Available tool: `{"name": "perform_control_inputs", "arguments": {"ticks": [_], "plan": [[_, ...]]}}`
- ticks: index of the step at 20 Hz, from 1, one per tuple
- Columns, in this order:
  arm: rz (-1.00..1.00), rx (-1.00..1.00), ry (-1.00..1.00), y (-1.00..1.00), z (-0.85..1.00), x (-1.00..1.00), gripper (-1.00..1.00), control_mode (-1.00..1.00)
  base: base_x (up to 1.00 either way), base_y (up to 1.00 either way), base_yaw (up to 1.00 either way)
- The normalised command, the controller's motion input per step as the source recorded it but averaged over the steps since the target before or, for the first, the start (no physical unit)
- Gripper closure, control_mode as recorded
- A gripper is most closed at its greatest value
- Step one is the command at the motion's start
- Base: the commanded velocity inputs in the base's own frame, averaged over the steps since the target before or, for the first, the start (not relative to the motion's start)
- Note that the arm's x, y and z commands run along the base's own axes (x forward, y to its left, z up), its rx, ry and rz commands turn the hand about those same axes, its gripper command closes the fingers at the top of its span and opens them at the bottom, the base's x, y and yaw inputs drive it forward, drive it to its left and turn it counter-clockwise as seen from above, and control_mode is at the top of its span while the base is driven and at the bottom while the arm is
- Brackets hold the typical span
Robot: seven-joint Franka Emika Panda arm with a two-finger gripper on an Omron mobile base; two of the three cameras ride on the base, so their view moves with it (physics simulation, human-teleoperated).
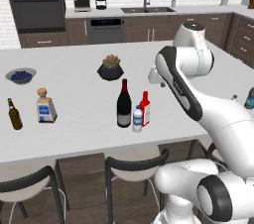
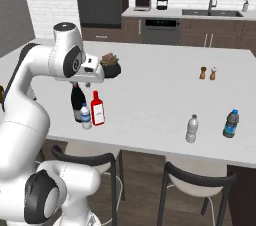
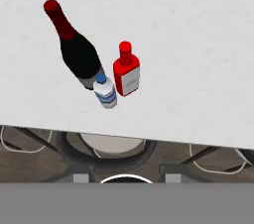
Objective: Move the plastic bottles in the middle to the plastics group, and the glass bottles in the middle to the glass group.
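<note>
Three bottles stand together near the counter's front edge: a tall dark wine bottle (image 1: 123,104) (image 2: 77,102) (image 3: 77,54), a slim red bottle (image 1: 145,109) (image 2: 97,108) (image 3: 126,72) and a small clear water bottle with a blue cap (image 1: 137,119) (image 2: 86,117) (image 3: 105,91). My gripper (image 1: 155,77) (image 2: 91,81) (image 3: 126,178) hangs above them, open, holding nothing. On the left is the glass group: a brown beer bottle (image 1: 14,114) and a square corked bottle (image 1: 45,106). On the right is the plastics group: a clear water bottle (image 2: 192,129) and a dark blue-green bottle (image 2: 230,123) (image 1: 249,98).
A dark pot with a plant (image 1: 110,68) (image 2: 110,66) sits behind the middle bottles. A bowl of blueberries (image 1: 21,75) is at the far left. Two small shakers (image 2: 207,73) stand at the back right. Stools (image 1: 136,168) (image 2: 197,180) sit under the counter's front edge.
</note>
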Motion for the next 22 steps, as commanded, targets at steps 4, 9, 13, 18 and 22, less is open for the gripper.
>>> {"name": "perform_control_inputs", "arguments": {"ticks": [4, 9, 13, 18, 22], "plan": [[0.01, 0.0, 0.0, 0.05, -0.02, -0.05, -1.0, -1.0, 0.0, 0.0, 0.0], [0.0, 0.0, -0.04, 0.64, -0.6, -0.03, -1.0, -1.0, 0.0, 0.0, 0.0], [0.0, 0.0, -0.06, 0.53, -0.47, 0.0, -1.0, -1.0, 0.0, 0.0, 0.0], [-0.01, 0.0, -0.07, 0.26, -0.41, 0.11, -1.0, -1.0, 0.0, 0.0, 0.0], [-0.03, 0.03, -0.01, -0.04, -0.24, 0.36, -1.0, -1.0, 0.0, 0.0, 0.0]]}}
